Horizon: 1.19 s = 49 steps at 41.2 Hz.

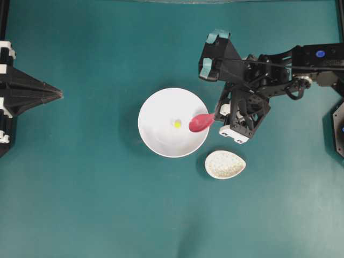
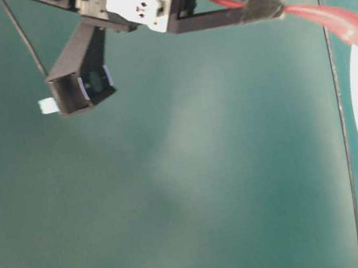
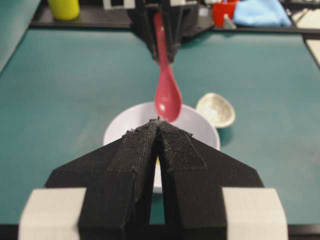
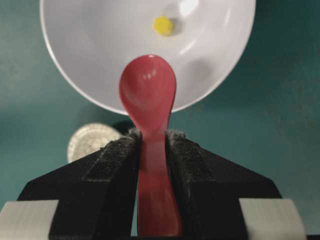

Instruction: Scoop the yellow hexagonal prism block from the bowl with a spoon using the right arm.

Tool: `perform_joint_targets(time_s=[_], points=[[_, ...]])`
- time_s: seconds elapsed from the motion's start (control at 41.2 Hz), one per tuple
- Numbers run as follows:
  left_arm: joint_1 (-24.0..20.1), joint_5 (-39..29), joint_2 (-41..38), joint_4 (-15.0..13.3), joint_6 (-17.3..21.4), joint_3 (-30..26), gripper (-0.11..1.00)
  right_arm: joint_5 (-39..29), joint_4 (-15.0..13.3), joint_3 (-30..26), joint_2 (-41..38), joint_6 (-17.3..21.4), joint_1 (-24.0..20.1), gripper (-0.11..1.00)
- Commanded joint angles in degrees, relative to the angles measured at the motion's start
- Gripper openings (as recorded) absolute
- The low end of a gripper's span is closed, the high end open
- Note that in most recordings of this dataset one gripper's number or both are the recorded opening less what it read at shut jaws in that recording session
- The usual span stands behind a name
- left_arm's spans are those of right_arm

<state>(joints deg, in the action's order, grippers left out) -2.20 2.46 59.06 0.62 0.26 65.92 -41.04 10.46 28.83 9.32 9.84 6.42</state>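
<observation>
Black padded fingers (image 4: 115, 165) of the right gripper (image 4: 152, 145) are clamping the handle of the pink-red spoon (image 4: 148, 95), its scoop hanging over the white bowl (image 1: 156, 134) at the rim's three o'clock. Near the bowl's centre the yellow hexagonal prism block (image 1: 177, 123) is lying. At five o'clock, a speckled spoon rest (image 1: 224, 164) is sitting. Away at nine o'clock, the left gripper (image 3: 157, 125) is pressing its pads together on nothing.

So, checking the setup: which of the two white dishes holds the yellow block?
The large round plain white bowl; the yellow block sits near its middle. The small speckled oval dish beside it holds nothing.
</observation>
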Motion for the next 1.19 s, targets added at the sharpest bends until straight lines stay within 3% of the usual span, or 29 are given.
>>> perform_joint_targets(time_s=[0.0, 1.166], points=[[-0.2, 0.3, -0.3, 0.2, 0.0, -1.2, 0.01, -0.1, 0.0, -1.0, 0.4, 0.5, -0.1, 0.25], [-0.2, 0.3, -0.2, 0.2, 0.0, -1.2, 0.01, 3.6, 0.0, -3.2, -7.6, 0.5, -0.1, 0.25]])
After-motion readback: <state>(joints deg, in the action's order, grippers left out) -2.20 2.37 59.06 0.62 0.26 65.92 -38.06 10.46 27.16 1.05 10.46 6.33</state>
